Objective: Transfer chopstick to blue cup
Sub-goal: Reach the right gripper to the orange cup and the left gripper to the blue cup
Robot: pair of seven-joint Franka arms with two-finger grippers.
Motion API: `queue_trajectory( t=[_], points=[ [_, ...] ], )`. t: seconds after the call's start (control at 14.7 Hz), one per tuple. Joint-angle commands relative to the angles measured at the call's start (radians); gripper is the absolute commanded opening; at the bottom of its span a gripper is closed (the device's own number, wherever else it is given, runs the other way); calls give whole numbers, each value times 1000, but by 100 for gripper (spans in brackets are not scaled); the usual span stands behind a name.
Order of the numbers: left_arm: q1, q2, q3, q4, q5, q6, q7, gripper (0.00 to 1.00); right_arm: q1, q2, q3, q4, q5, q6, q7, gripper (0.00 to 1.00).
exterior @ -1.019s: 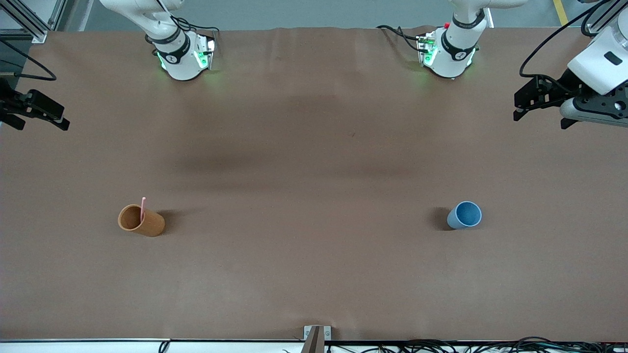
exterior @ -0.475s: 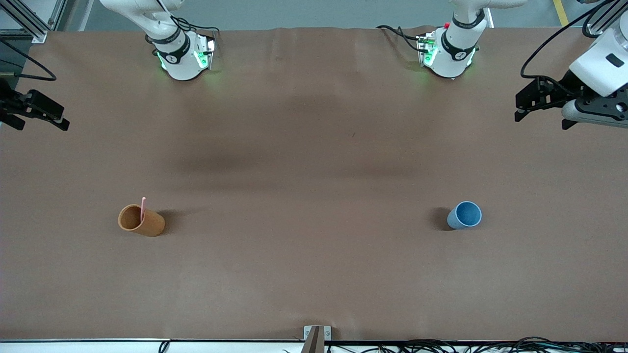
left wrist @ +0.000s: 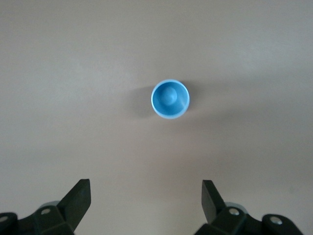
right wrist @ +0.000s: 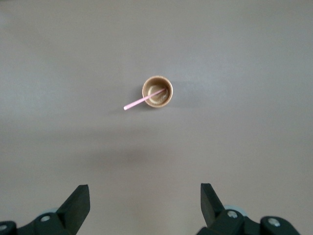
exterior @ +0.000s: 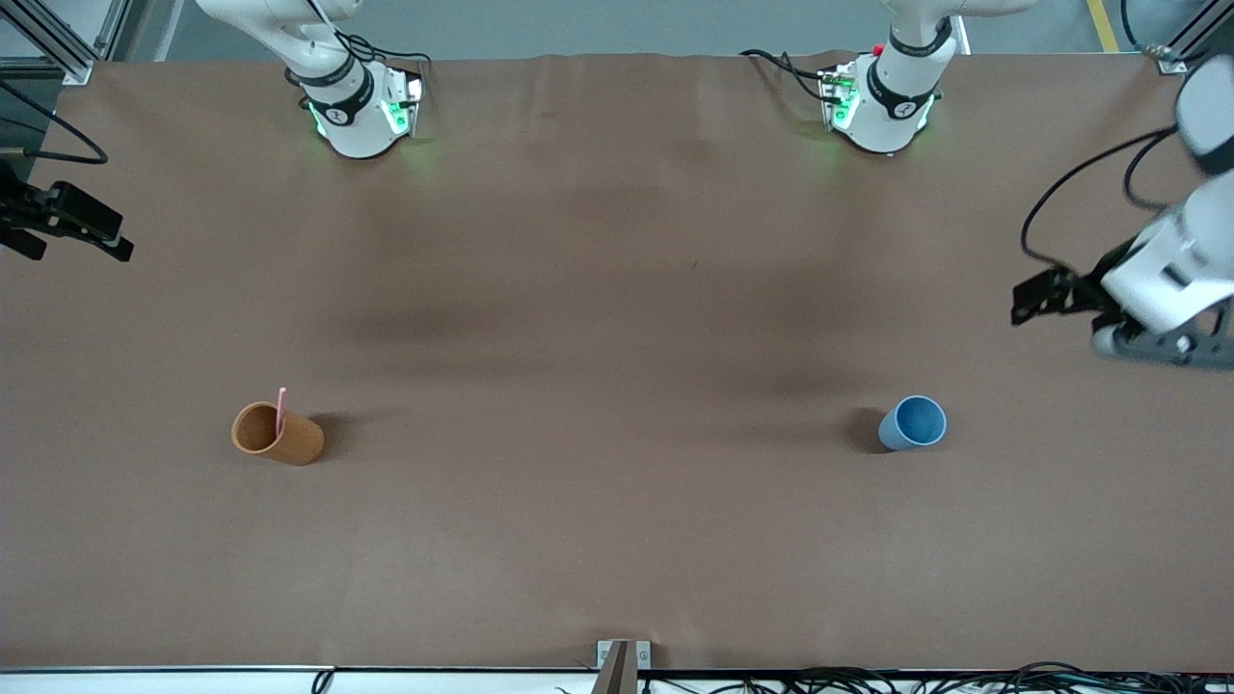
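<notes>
A pale-pink chopstick [exterior: 281, 410] stands tilted in the orange-brown cup [exterior: 278, 434] toward the right arm's end of the table; both show in the right wrist view, the chopstick [right wrist: 139, 101] leaning out over the cup's rim [right wrist: 157, 91]. The blue cup [exterior: 912, 422] stands upright and empty toward the left arm's end, also in the left wrist view [left wrist: 169, 98]. My left gripper [exterior: 1024, 304] [left wrist: 145, 198] is open, up in the air over the table beside the blue cup. My right gripper [exterior: 92, 236] is open and empty at the table's edge, high above the table [right wrist: 145, 200].
The brown table cover [exterior: 617, 366] fills the view. A small metal bracket [exterior: 622, 660] sits at the table's edge nearest the camera, with cables along that edge. Both robot bases stand at the table's edge farthest from the camera.
My left gripper has moved toward the camera, closer to the blue cup. The right gripper has barely shifted. The cups and the chopstick have not moved.
</notes>
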State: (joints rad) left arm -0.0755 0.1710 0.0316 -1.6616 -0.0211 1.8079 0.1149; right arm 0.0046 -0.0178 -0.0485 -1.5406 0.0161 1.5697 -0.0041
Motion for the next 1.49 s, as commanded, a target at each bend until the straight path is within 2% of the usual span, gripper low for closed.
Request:
queue_trajectory(
  t=[0.0, 0.27, 0.48, 0.68, 0.75, 0.81, 0.88, 1.09, 1.22, 1.43],
  points=[
    [6, 51, -2, -92, -11, 157, 20, 100, 5, 45, 6, -19, -15, 59, -7, 100],
    [6, 162, -2, -141, -55, 301, 20, 100, 44, 108, 6, -145, -100, 289, -5, 100],
    [6, 192, -2, -233, -56, 456, 22, 100, 67, 130, 6, -260, -108, 455, -8, 97],
    [6, 254, -2, -254, -56, 556, 22, 100, 106, 156, 7, -413, -148, 698, -7, 88],
    [8, 268, -2, -254, -56, 570, 20, 99, 154, 157, 4, -452, -154, 735, -8, 80],
    [6, 280, -2, -248, -56, 574, 19, 95, 163, 157, 4, -472, -178, 737, -7, 73],
    [8, 285, -2, -247, -57, 577, 9, 85, 164, 157, 4, -502, -218, 742, -7, 65],
    [6, 298, -2, -247, -65, 593, 2, 26, 161, 150, 4, -565, -307, 780, -5, 51],
    [6, 298, -2, -242, -68, 591, 3, 2, 161, 148, 4, -569, -330, 803, -7, 42],
    [-6, 292, -4, -205, -68, 570, 0, 0, 163, 148, 4, -570, -355, 820, -5, 34]
  ],
)
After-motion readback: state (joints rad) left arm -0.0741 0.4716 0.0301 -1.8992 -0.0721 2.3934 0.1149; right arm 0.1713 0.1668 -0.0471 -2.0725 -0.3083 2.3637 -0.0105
